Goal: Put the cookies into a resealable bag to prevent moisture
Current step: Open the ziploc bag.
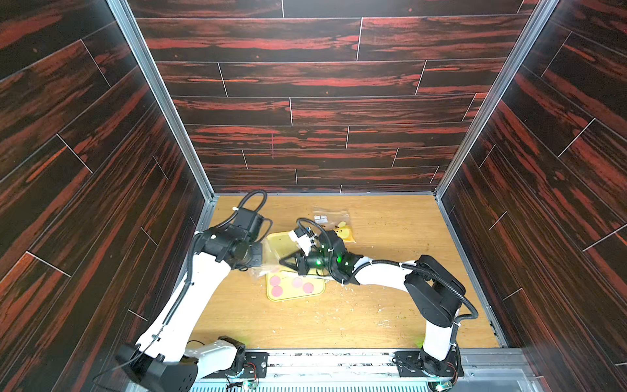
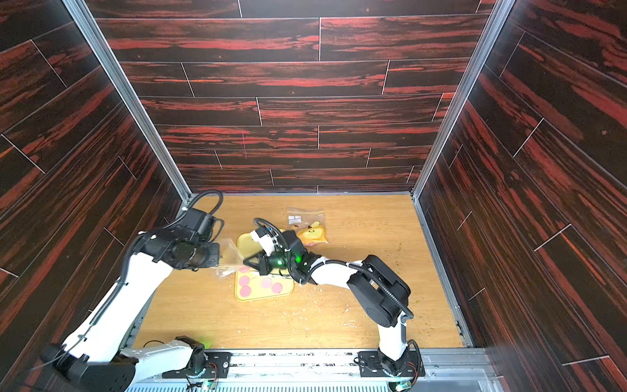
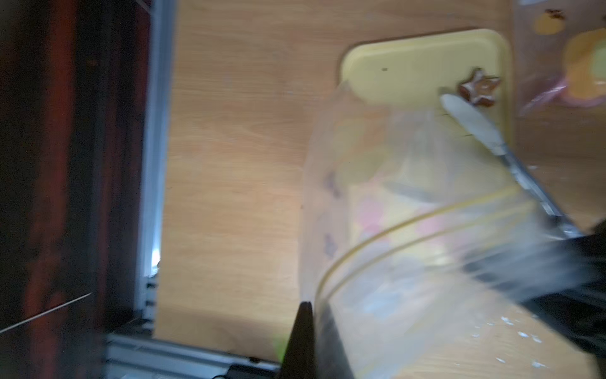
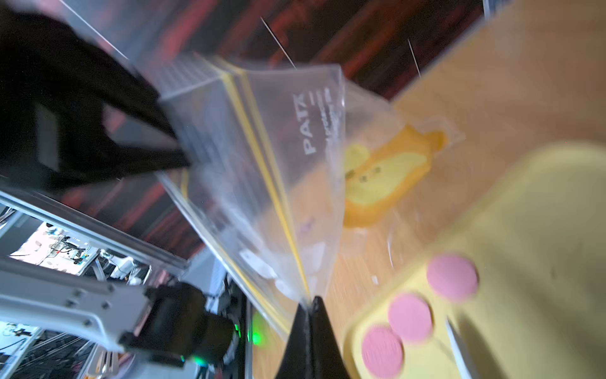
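Note:
A clear resealable bag (image 1: 268, 259) with a yellow zip strip hangs over the left part of the yellow tray (image 1: 285, 241), stretched between both grippers. My left gripper (image 3: 310, 306) is shut on the bag's (image 3: 410, 262) rim. My right gripper (image 4: 310, 302) is shut on the opposite edge of the rim, its fingers pressed together on the plastic (image 4: 262, 170). Several pink cookies (image 1: 297, 282) lie on the near half of the tray, just below the right gripper (image 1: 281, 263). Three cookies (image 4: 410, 316) show beside the tray's edge (image 4: 541, 203). The bag's inside is blurred.
A second clear bag (image 1: 339, 227) with a yellow cartoon print lies behind the tray. A brown star-shaped piece (image 3: 478, 87) and a metal spatula (image 3: 472, 121) rest on the tray's far half. White crumbs (image 1: 349, 288) dot the wooden table near the right arm. Dark walls enclose the table.

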You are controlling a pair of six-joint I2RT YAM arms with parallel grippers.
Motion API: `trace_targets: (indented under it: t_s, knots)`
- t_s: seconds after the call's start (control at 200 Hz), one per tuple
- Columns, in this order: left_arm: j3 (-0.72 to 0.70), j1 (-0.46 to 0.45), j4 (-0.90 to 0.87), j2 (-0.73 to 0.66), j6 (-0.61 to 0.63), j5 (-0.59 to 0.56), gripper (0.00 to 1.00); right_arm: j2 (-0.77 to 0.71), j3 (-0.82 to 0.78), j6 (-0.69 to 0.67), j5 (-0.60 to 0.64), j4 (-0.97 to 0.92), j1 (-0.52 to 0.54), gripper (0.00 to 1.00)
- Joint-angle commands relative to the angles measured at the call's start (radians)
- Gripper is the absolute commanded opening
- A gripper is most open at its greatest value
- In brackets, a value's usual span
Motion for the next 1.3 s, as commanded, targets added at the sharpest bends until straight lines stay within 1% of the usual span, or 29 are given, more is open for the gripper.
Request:
trace_targets:
  t_s: [0.0, 0.05, 0.105, 0.185, 0.261, 0.361, 0.456, 0.541, 0.611, 0.651, 0.707, 0.757, 0.812, 0.922, 1.032, 1.047, 1.102, 1.218, 1.253, 1.268, 1.273, 1.293]
  knots:
    - [-0.075, 0.023, -0.089, -0.023, 0.001, -0.067, 0.00, 0.083, 0.004, 0.001, 0.012, -0.056, 0.004, 0.00]
    - [-0.127, 0.024, -0.077, -0.014, -0.008, -0.029, 0.00, 0.092, 0.002, -0.002, 0.014, -0.060, 0.005, 0.00]
    - [-0.185, 0.032, -0.023, -0.012, -0.010, -0.023, 0.00, 0.101, -0.006, -0.017, 0.028, -0.073, 0.007, 0.00]
    - [-0.224, 0.057, 0.034, -0.004, -0.004, 0.007, 0.00, 0.119, -0.014, -0.026, 0.036, -0.084, 0.008, 0.00]
    - [-0.224, 0.083, 0.054, 0.018, 0.004, 0.034, 0.00, 0.129, -0.021, -0.032, 0.045, -0.089, 0.008, 0.00]
    - [-0.225, 0.094, 0.080, 0.045, 0.041, 0.065, 0.00, 0.122, -0.020, -0.060, 0.077, -0.119, 0.008, 0.00]
    - [-0.233, 0.112, 0.145, 0.063, 0.088, 0.136, 0.00, 0.114, -0.019, -0.072, 0.102, -0.143, 0.006, 0.01]
    - [-0.233, 0.122, 0.214, 0.082, 0.123, 0.161, 0.00, 0.105, -0.025, -0.068, 0.105, -0.140, 0.001, 0.02]
    - [-0.223, 0.131, 0.237, 0.114, 0.134, 0.228, 0.00, 0.101, -0.028, -0.066, 0.104, -0.139, -0.005, 0.04]
    - [-0.216, 0.133, 0.245, 0.138, 0.139, 0.278, 0.00, 0.097, -0.031, -0.068, 0.103, -0.132, -0.006, 0.07]
    - [-0.205, 0.134, 0.265, 0.176, 0.141, 0.298, 0.00, 0.089, -0.038, -0.073, 0.096, -0.118, -0.007, 0.12]
    - [-0.174, 0.136, 0.221, 0.220, 0.152, 0.326, 0.00, 0.076, -0.051, -0.081, 0.094, -0.096, -0.009, 0.16]
    - [-0.147, 0.135, 0.187, 0.260, 0.160, 0.329, 0.00, 0.052, -0.079, -0.095, 0.091, -0.056, -0.014, 0.22]
    - [-0.134, 0.135, 0.192, 0.293, 0.166, 0.337, 0.00, -0.025, -0.147, -0.168, 0.109, -0.002, -0.026, 0.40]
    - [-0.117, 0.138, 0.194, 0.312, 0.167, 0.343, 0.00, -0.098, -0.207, -0.287, 0.126, -0.007, -0.029, 0.51]
    - [-0.114, 0.138, 0.193, 0.314, 0.167, 0.347, 0.00, -0.107, -0.215, -0.305, 0.157, -0.008, -0.029, 0.53]
    - [-0.102, 0.138, 0.195, 0.327, 0.170, 0.357, 0.00, -0.144, -0.255, -0.378, 0.191, -0.021, -0.031, 0.60]
    - [-0.075, 0.139, 0.170, 0.360, 0.185, 0.361, 0.00, -0.225, -0.341, -0.573, 0.274, -0.116, -0.048, 0.70]
    - [-0.072, 0.139, 0.171, 0.364, 0.187, 0.364, 0.00, -0.244, -0.359, -0.630, 0.304, -0.164, -0.057, 0.77]
    - [-0.070, 0.139, 0.173, 0.368, 0.187, 0.366, 0.00, -0.252, -0.367, -0.653, 0.313, -0.187, -0.063, 0.88]
    - [-0.070, 0.139, 0.173, 0.368, 0.188, 0.368, 0.00, -0.255, -0.370, -0.660, 0.315, -0.194, -0.064, 0.89]
    - [-0.067, 0.139, 0.174, 0.369, 0.188, 0.369, 0.00, -0.265, -0.378, -0.687, 0.329, -0.217, -0.070, 0.92]
